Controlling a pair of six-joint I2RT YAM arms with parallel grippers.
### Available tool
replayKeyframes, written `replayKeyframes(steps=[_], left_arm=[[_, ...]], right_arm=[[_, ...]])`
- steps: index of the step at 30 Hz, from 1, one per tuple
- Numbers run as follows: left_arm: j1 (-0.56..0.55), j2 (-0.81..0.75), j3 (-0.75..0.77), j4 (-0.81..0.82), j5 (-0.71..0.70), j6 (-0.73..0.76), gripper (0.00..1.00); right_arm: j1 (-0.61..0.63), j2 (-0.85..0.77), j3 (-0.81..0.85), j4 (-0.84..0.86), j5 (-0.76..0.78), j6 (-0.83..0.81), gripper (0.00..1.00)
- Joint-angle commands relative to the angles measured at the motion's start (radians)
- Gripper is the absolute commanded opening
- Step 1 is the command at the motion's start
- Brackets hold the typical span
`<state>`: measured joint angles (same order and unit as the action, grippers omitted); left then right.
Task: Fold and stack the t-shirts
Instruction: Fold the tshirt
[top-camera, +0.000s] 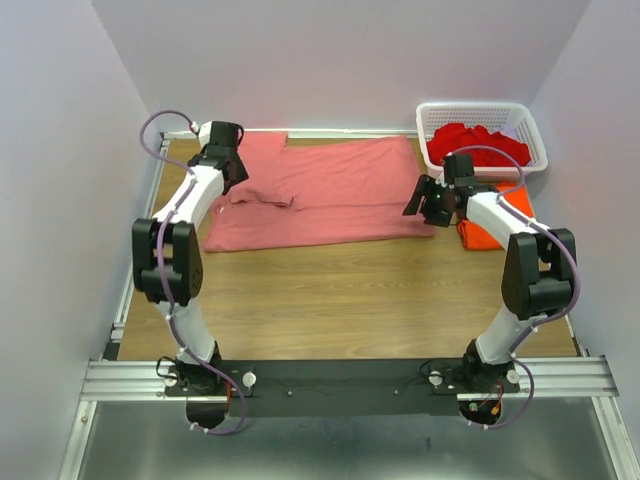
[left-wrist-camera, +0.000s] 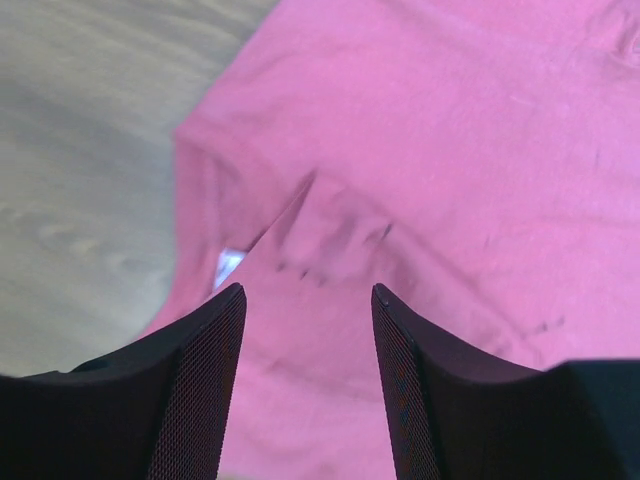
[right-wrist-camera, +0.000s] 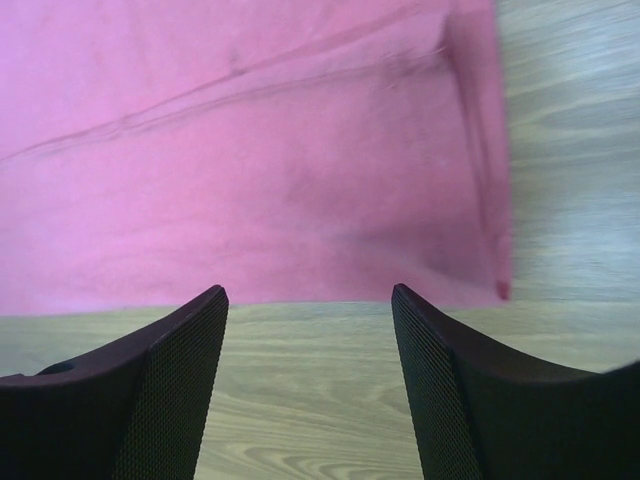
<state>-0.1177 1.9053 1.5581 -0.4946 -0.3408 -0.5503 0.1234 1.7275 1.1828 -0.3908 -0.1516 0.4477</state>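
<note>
Currently I see both sets of jaws apart, empty: left gripper (left-wrist-camera: 308, 290) over the salmon-pink t-shirt's (top-camera: 330, 190) left end, right gripper (right-wrist-camera: 308, 290) at its near-right corner. The orange t-shirt (top-camera: 482, 237) lies right; the red t-shirts (top-camera: 475, 140) fill the far-right basket (top-camera: 532, 118).

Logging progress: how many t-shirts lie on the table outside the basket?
2: the pink t-shirt spread across the far middle; the orange t-shirt at the right edge, partly under the right arm. Another could hide beneath it.

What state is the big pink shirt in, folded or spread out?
Partly folded. The pink t-shirt lies flat and wide on the table, but the overhead view shows an upper layer turned over the lower one.
</note>
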Motion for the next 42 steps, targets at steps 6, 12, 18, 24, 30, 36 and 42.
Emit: replayKeyframes(steps=[6,12,18,24,30,36,42], left_arm=[[0.015,-0.339,-0.416,0.137,0.046,-0.049,0.49],[0.081,-0.301,-0.598,0.218,0.112,-0.05,0.34],[0.145,-0.243,-0.651,0.238,0.118,-0.045,0.32],[0.197,-0.229,-0.696,0.226,0.155,-0.053,0.3],[0.234,-0.29,-0.762,0.208,0.149,-0.048,0.29],[0.233,-0.374,-0.745,0.182,0.145,-0.043,0.38],[0.222,-0.475,-0.684,0.14,0.137,-0.03,0.49]], right_arm=[[-0.001,-0.016,-0.103,0.161,-0.169,0.054,0.71],[-0.048,0.012,-0.153,0.222,-0.163,0.077,0.69],[-0.119,0.023,-0.251,0.29,-0.131,0.132,0.68],[-0.174,0.006,-0.342,0.303,-0.066,0.178,0.66],[-0.189,-0.085,-0.376,0.257,-0.006,0.187,0.66],[-0.18,-0.132,-0.267,0.241,-0.187,0.12,0.64],[-0.157,-0.1,-0.147,0.254,-0.276,0.075,0.62]])
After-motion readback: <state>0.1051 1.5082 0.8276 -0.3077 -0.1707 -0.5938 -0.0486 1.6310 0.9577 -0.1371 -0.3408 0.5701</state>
